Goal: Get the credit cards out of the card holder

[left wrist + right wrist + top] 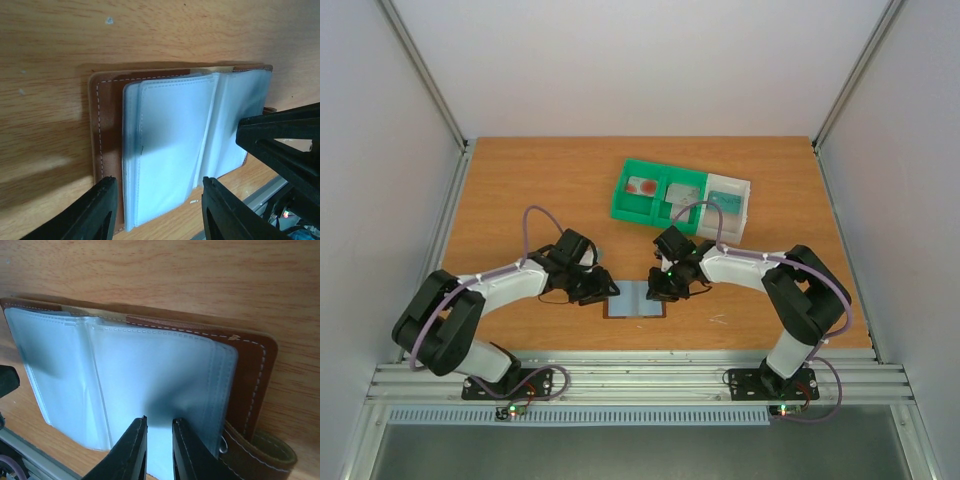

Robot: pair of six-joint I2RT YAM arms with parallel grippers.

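Brown leather-like covers are being shown spread flat on the wooden table [520,190]. The card holder [635,298] is lying open at the lower centre of the top view, between the two grippers. The left gripper [603,290] is being held at its left end with the jaws standing well apart, one finger over the brown stitched edge and the other over the pale blue-grey pockets. The right gripper [159,421] is being held over the pockets at the right end with only a narrow slit between its jaws. Whether a pocket leaf is being pinched cannot be told. The small tab [265,455] is showing at the lower right of the right wrist view. A green-and-white tray [635,214] is sitting well apart, at the upper centre of the top view.
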